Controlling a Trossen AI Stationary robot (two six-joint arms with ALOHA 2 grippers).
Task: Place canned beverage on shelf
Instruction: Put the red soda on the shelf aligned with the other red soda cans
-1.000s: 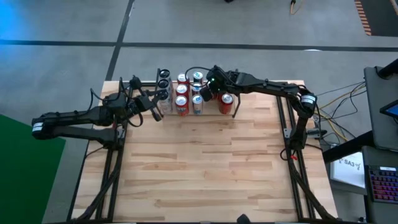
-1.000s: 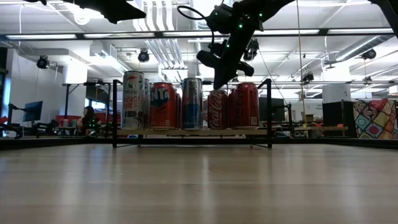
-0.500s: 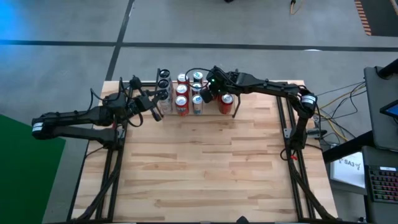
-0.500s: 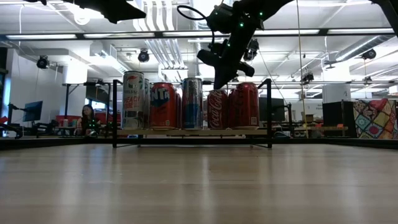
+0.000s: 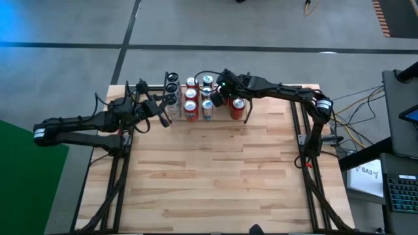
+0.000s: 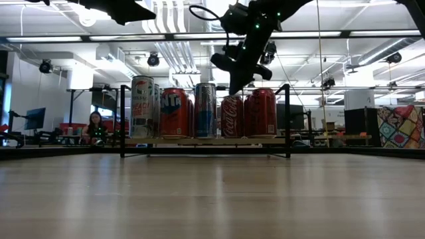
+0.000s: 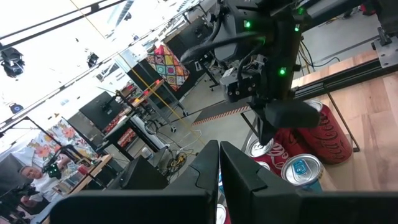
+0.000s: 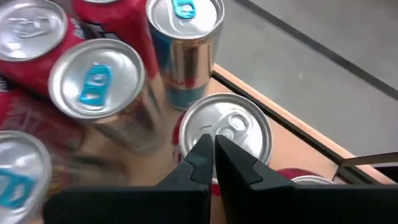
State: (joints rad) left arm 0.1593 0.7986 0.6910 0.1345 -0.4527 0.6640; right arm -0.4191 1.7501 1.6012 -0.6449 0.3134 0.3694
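Observation:
Several beverage cans [image 5: 191, 104] stand upright in rows on the shelf [image 6: 206, 141], a thin black rod rack with a light wooden floor at the table's far edge. In the low view they show as a row of red, silver and blue cans [image 6: 174, 113]. My right gripper [image 6: 234, 89] is shut and slants down over a red can with a silver top [image 8: 242, 124] near the rack's right end. My left gripper [image 5: 166, 119] is shut and level, empty, just left of the rack; its shut fingers [image 7: 219, 155] point toward the cans [image 7: 298, 168]. My right gripper's shut fingertips [image 8: 205, 149] stand over the can's silver top [image 8: 233, 121] beside its tab, coming from above and slanting down. I cannot tell whether they touch the top. The can stands upright on the shelf.
The wooden table [image 5: 209, 176] lies open on the near side of the rack. Black side frames [image 5: 117, 176] run along its left and right edges. A person [image 6: 95, 126] sits far off in the room behind.

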